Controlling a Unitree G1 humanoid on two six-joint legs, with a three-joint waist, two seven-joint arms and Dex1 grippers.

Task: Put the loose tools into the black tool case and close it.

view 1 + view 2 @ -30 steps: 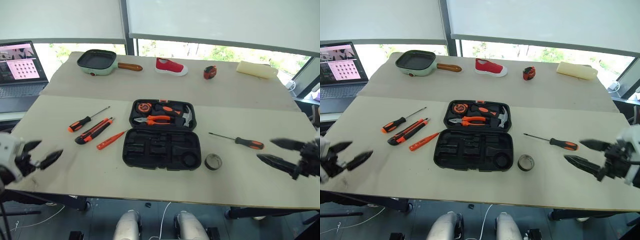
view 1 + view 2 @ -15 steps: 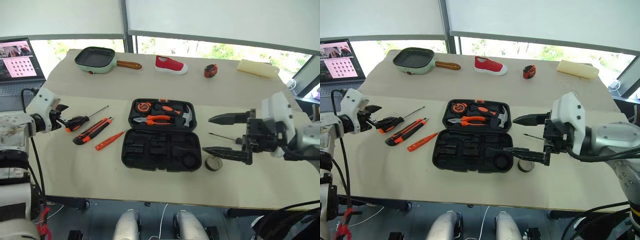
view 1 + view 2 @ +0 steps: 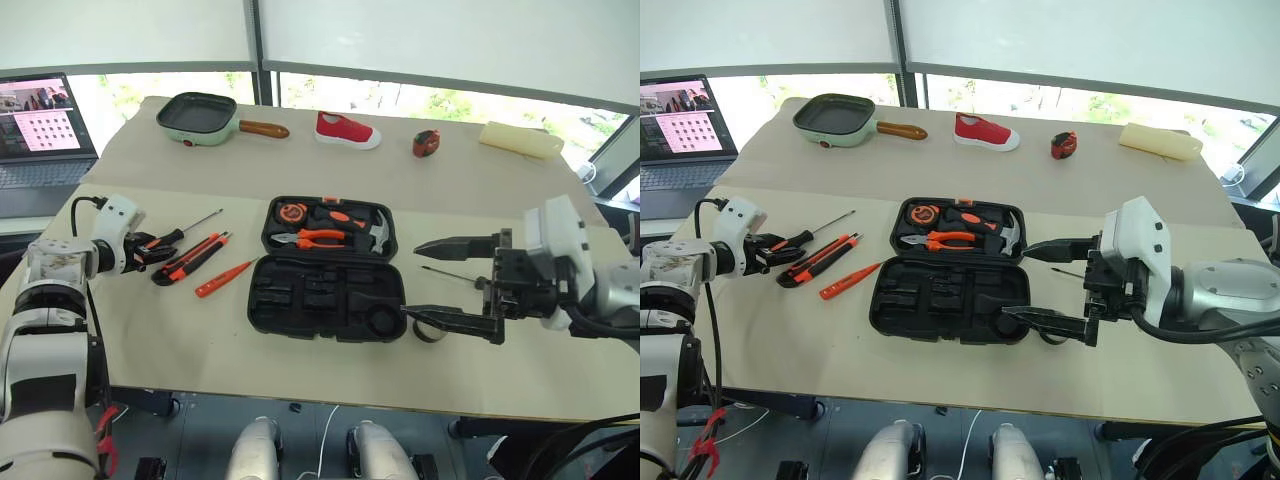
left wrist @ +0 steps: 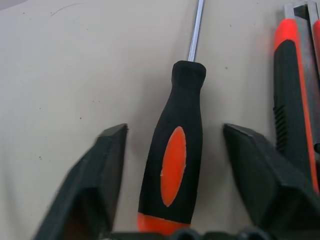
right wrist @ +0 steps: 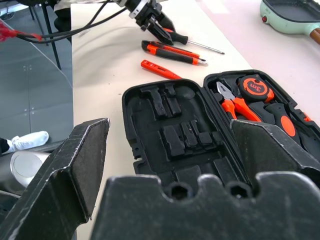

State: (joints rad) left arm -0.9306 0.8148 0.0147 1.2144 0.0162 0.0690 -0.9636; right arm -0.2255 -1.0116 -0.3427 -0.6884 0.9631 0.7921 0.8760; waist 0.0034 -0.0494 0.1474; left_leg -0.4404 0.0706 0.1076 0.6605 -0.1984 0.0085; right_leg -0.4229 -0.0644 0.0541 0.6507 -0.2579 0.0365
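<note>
Tool case open, pan, shoe, laptop behind.

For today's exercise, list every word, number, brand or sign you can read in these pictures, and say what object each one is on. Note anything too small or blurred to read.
"3m": on the orange face of the tape measure lying in the black tool case.
Laptop screen: a grid of small marks, too small to read.
Screwdriver, utility knife, second tape measure: no readable text.
</note>
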